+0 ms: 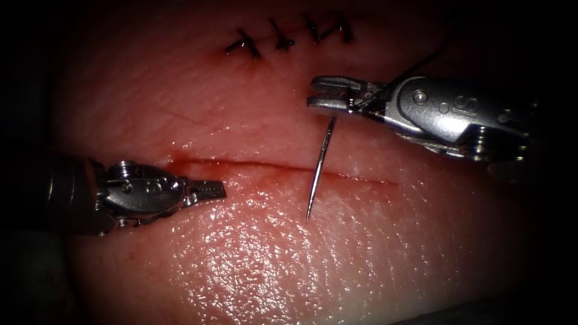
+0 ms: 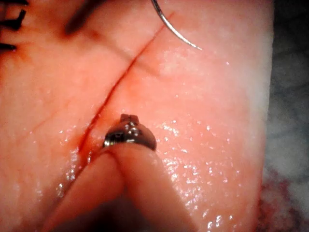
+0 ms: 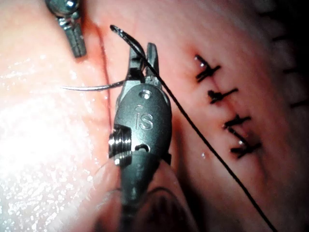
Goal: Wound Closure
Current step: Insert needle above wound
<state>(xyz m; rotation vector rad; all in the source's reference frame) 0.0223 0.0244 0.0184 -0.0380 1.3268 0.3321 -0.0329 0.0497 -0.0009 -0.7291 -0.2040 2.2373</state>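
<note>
- Glistening pink tissue (image 1: 259, 271) fills the scene, an open cut (image 1: 283, 170) running across it and a row of dark finished stitches (image 1: 289, 36) lying beyond
- Right gripper (image 1: 328, 96) is clamped on the curved needle (image 1: 318, 174) near its thread end; the needle hangs free above the cut, point toward the near edge, not in the tissue
- Black thread (image 3: 203, 140) trails from the needle back past the tool
- Left gripper (image 1: 211, 191) waits at the cut's left end, closed or nearly so, holding nothing
- By appearance, the needle is poised for a bite; that calls for a squarely aimed point and a steadied wound edge
</note>
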